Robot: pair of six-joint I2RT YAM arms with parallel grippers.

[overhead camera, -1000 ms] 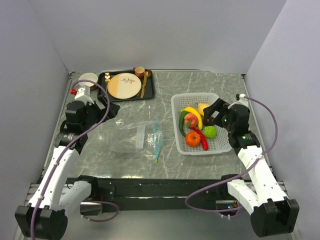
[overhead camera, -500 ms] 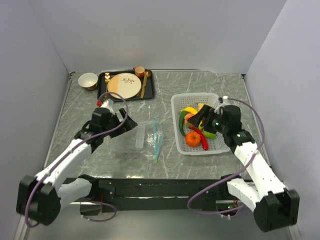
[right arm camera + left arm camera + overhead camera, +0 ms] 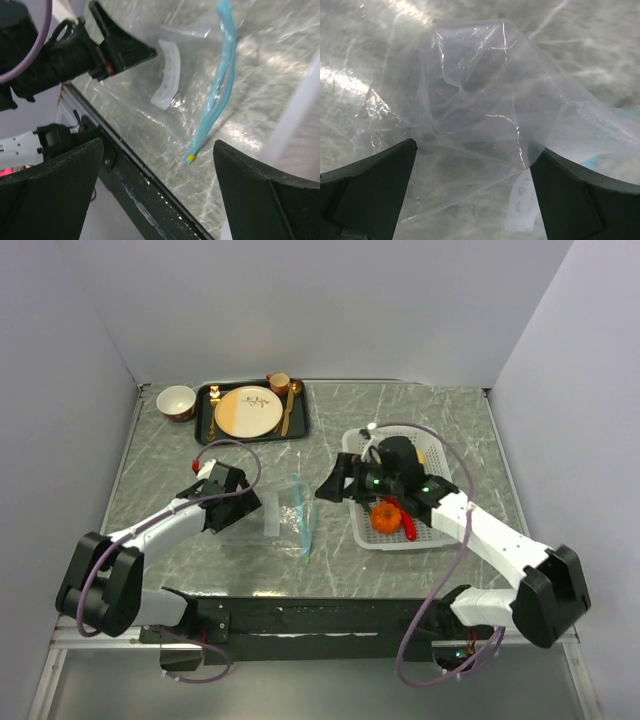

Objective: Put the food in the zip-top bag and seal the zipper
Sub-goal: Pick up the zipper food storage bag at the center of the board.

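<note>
The clear zip-top bag (image 3: 272, 520) lies flat on the marble table, its teal zipper (image 3: 306, 515) along the right edge. My left gripper (image 3: 243, 506) is open at the bag's left end; in the left wrist view the crumpled bag (image 3: 480, 90) lies between its open fingers (image 3: 370, 185). My right gripper (image 3: 328, 489) is open and empty, well above the table just right of the zipper (image 3: 220, 95). The orange tomato (image 3: 385, 517) and red chilli (image 3: 409, 527) lie in the white basket (image 3: 440, 530). My right arm hides the other food.
A black tray (image 3: 203, 410) with the beige-and-orange plate (image 3: 247, 411), cutlery and a cup (image 3: 279, 383) sits at the back left. A small bowl (image 3: 177, 400) stands beside it. The table's front edge (image 3: 135, 195) is well away from my right gripper.
My left gripper has come down and right to the bag's left end. My right gripper has swung left out of the basket to the zipper side of the bag.
</note>
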